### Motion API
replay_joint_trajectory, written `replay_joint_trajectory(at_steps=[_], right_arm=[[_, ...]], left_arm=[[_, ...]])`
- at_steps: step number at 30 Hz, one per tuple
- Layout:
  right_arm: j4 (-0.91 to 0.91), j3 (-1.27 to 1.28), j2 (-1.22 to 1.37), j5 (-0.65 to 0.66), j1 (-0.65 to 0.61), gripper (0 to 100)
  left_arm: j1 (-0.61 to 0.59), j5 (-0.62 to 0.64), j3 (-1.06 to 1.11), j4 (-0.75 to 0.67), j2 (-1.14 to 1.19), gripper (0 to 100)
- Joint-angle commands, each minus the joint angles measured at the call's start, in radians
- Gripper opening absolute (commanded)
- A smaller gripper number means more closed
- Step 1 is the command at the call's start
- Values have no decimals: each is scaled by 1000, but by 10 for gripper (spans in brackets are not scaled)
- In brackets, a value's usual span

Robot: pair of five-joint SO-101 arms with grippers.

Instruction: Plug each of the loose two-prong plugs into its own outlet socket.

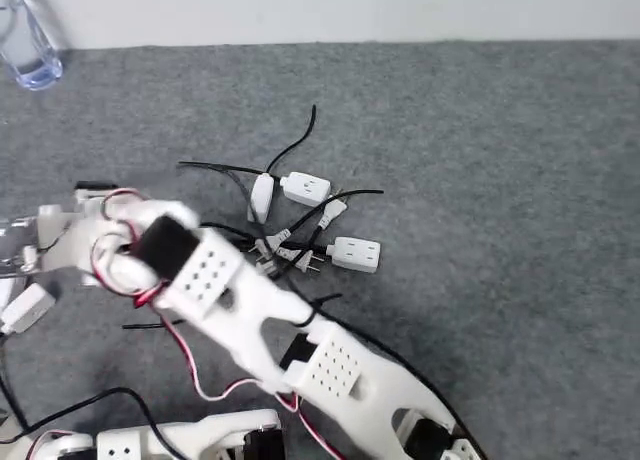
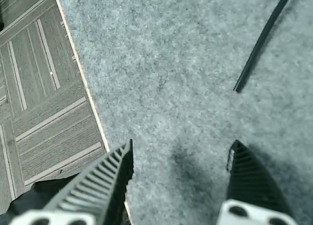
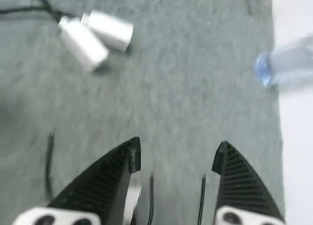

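Plugs (image 1: 333, 209) — loose, heaped with sockets (image 1: 355, 253) | left gripper (image 2: 183, 146), right gripper (image 3: 179, 143) — jaws wide, apparently empty | advice: single out one plug, grip body, prongs clear

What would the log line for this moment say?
left gripper: open, empty | right gripper: open, empty | plugs: loose on mat | outlet socket: slots bare

Arm links (image 1: 335, 368) white, hole-grid panels; servos (image 1: 165, 245) black; cables (image 1: 192, 365) red, white, black. Left end effector (image 2: 179, 149), right end effector (image 3: 178, 146): fingers (image 3: 239, 181) black, ribbed.
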Motion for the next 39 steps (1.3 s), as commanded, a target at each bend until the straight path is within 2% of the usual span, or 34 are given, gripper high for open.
replay_joint_trajectory(at_steps=[1, 3, 7, 10, 22, 28, 31, 35, 39], right_arm=[[202, -78, -116, -8, 68, 238], [214, -66, -165, -32, 117, 233], [214, -61, -277, -153, 251, 163], [213, -35, -374, -150, 343, 128], [213, 157, -704, -157, 717, 128], [213, 500, -829, -158, 871, 128], [211, 773, -895, -155, 875, 162], [197, 1099, -974, -149, 854, 280], [119, 1344, -1027, -21, 848, 310]], left_arm=[[3, 2, -13, 8, -11, 294], [5, -37, -13, 8, -11, 294], [38, -71, -13, 8, -12, 294], [78, -71, -13, 9, -12, 294], [172, -71, -13, 9, -12, 294], [204, -71, -13, 40, -12, 294], [222, -71, -13, 72, -12, 294], [229, -71, -13, 72, -12, 294], [221, -71, -13, 72, -12, 294]])
